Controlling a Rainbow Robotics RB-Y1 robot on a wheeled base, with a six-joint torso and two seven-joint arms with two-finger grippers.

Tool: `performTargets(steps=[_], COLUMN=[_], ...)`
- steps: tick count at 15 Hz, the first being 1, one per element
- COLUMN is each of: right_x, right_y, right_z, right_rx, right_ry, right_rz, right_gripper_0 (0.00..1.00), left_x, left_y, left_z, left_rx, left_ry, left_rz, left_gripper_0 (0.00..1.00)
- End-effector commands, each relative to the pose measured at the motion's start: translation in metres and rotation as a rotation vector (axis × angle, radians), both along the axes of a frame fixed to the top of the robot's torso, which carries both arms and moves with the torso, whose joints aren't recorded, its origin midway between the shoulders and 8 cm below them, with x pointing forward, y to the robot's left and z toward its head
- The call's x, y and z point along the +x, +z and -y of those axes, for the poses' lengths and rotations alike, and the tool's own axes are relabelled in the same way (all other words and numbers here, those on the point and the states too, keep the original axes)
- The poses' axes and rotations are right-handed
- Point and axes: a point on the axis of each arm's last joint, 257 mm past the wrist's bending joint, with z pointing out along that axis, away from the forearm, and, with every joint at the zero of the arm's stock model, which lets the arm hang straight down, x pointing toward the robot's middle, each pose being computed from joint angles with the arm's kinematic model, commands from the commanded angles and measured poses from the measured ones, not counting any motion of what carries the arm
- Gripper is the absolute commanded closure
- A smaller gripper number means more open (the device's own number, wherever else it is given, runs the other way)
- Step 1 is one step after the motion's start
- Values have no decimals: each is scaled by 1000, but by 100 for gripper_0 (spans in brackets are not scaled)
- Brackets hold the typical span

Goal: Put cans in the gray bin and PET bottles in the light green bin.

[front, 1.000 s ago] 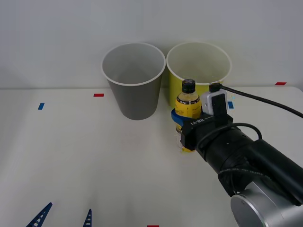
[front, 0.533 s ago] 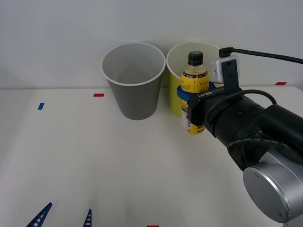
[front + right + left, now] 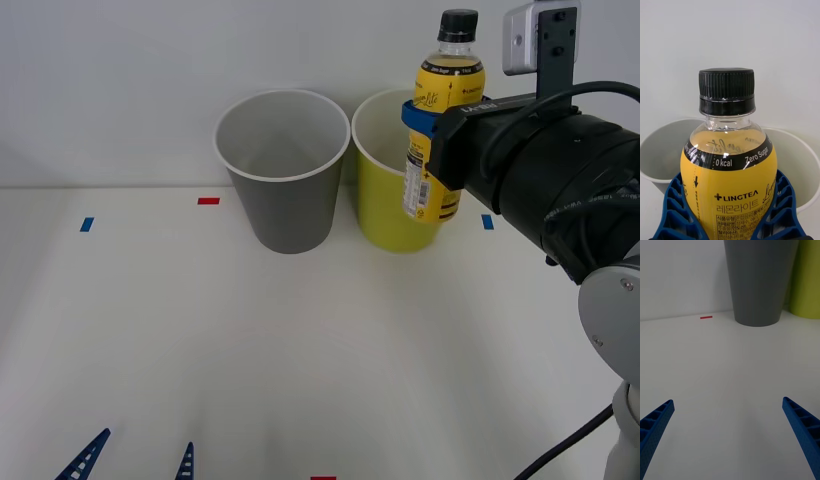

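The right pincer, at the upper right of the front view, is clamped on the bottle, its blue fingers wrapping the yellow label just below the shoulder. The bottle stands upright, black cap on top, held in the air with its lower end in front of the green bin and its cap well above that bin's white rim. In the right wrist view both bins' pale insides lie behind the bottle; which rim it sits over from there is hard to tell, though in the front view it lines up with the green bin rather than the gray bin.

The left pincer sits parked at the lower left edge of the front view, fingers spread wide apart with nothing between them, low over the bare white tabletop. The left wrist view looks past its tips toward the gray bin's base.

As for progress: the pick-up appears done and the lift is largely made, but the bottle is not yet inside any bin. What seems left is to carry it over the green bin's mouth and let go. No cans lie on the tabletop, and the visible inner wall of the gray bin looks bare, so this bottle is probably the only item left to sort.
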Motion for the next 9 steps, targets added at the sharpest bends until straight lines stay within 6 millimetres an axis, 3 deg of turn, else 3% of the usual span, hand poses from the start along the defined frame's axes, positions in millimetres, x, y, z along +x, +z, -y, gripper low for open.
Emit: performTargets(steps=[1, 9], right_x=[28, 105], right_y=[22, 54], right_z=[3, 17], right_rx=[42, 122], right_ry=[21, -24], right_rz=[2, 150], right_gripper_0=[100, 100], left_x=[0, 0], left_y=[0, 0], left_z=[0, 0], left_rx=[0, 0], left_ry=[0, 0], left_rz=[0, 0], left_gripper_0=[0, 0])
